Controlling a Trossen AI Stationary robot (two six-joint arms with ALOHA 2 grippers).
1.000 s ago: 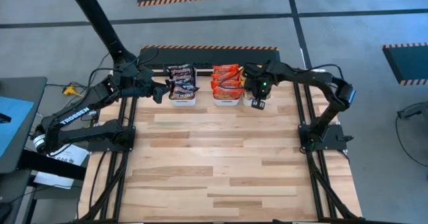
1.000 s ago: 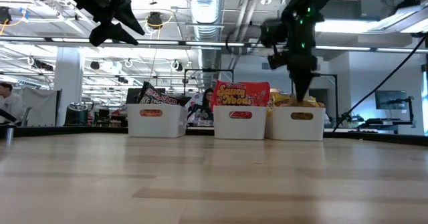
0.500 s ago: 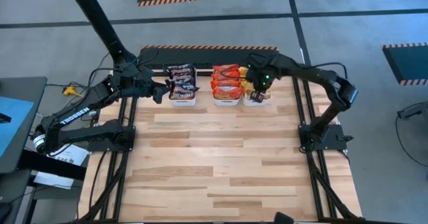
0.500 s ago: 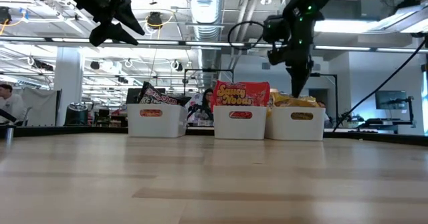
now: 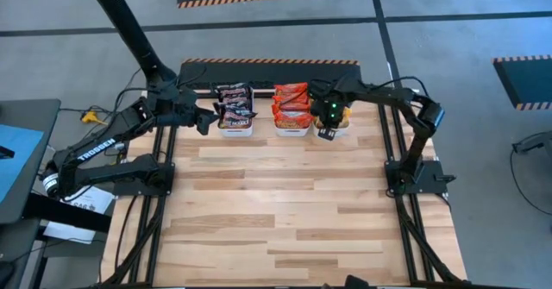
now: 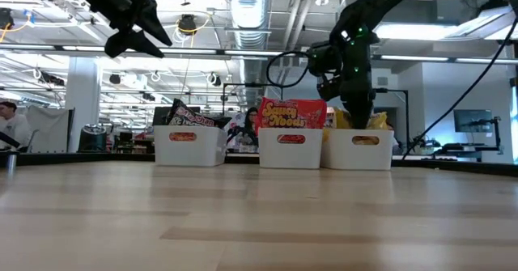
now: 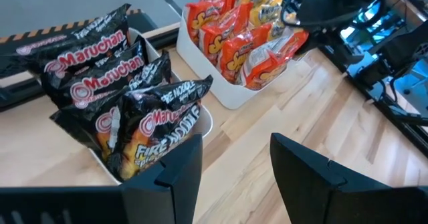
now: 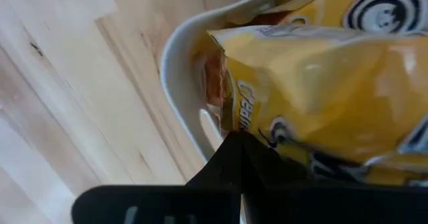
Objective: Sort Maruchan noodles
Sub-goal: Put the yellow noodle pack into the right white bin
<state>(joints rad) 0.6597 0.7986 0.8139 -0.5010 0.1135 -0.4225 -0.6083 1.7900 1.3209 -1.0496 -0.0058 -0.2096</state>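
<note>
Three white bins stand in a row at the table's far edge. The left bin (image 5: 235, 127) holds black Maruchan packets (image 7: 114, 110), the middle one red packets (image 5: 291, 106), and the right bin (image 6: 364, 148) yellow packets (image 8: 321, 90). My left gripper (image 7: 234, 164) is open and hovers in the air just left of the black-packet bin (image 5: 203, 119). My right gripper (image 5: 326, 127) is shut, points down, and reaches into the yellow-packet bin (image 6: 356, 113). My right gripper's shut fingertips (image 8: 231, 147) come from above and rest against a yellow packet's lower edge (image 8: 251, 127), close to the bin's white wall (image 8: 184, 110). The packet stands tilted inside the bin, among the other yellow packets.
The wooden table top (image 5: 276, 203) stretches from the bins to the near edge. Black frame rails run along both sides (image 5: 401, 151). A person (image 6: 12, 125) shows far off in the room at the left.
My right gripper has swung a little toward the table's left and dropped lower into the yellow-packet bin. The yellow packets there have shifted and now stand higher above the bin's rim.
</note>
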